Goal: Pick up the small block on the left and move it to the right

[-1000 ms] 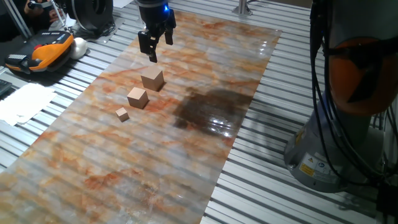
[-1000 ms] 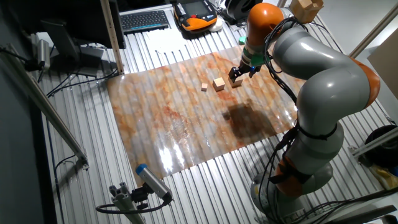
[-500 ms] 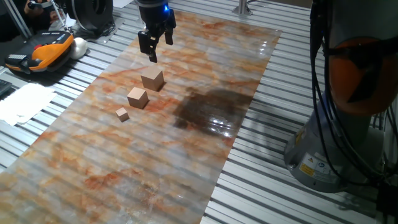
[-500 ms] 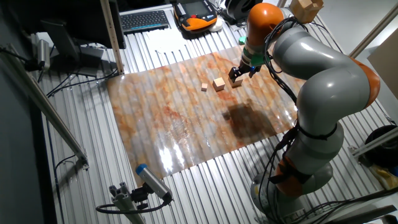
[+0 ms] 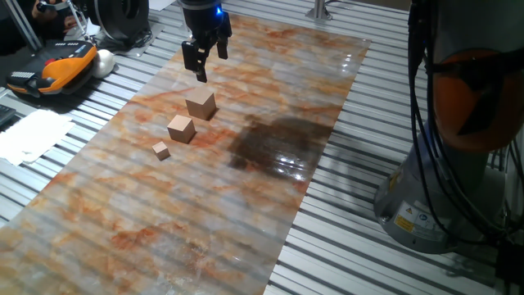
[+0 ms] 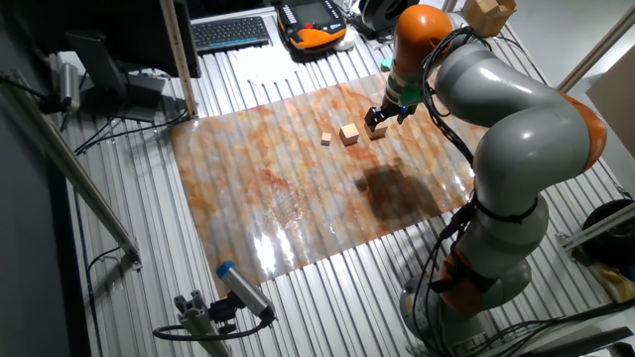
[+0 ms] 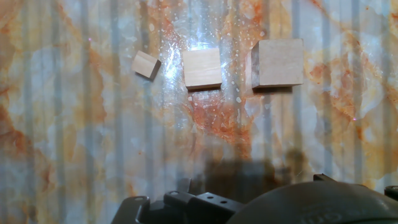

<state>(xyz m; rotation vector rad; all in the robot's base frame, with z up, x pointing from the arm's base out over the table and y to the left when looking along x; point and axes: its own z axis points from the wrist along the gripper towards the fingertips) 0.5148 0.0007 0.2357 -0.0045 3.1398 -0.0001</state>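
**Gripper above the largest cube, three cubes in a row**

We see the gripper [image 5: 209,62] hanging in the air over the marbled orange-and-grey mat [image 5: 270,98], its two dark fingers [image 5: 201,69] pointing down with a clear gap between them and nothing held. From one fixed view it sits at about 12 o'clock of the small block [image 5: 201,104], above it and apart from it.

The small block is the largest of three tan wooden cubes and rests flat on the mat. The middle-sized cube [image 5: 181,129] lies near it at about 7 o'clock, and the tiniest cube [image 5: 161,150] lies further along the same line, again at about 7 o'clock. The three form a diagonal row with small gaps, none touching.

In the other fixed view the grey-and-orange arm [image 6: 496,109] arches over the mat's far right part, and the gripper [image 6: 381,118] hides most of the small block [image 6: 378,129], so we cannot tell their gap there.

In the hand view the small block [image 7: 277,63] lies at about 2 o'clock of the picture's centre, the middle-sized cube [image 7: 202,67] just at its 9 o'clock, and the tiniest cube [image 7: 147,65], turned slightly askew, further at 9 o'clock. A dark patch [image 5: 278,143] on the mat lies at about 4 o'clock of the small block.
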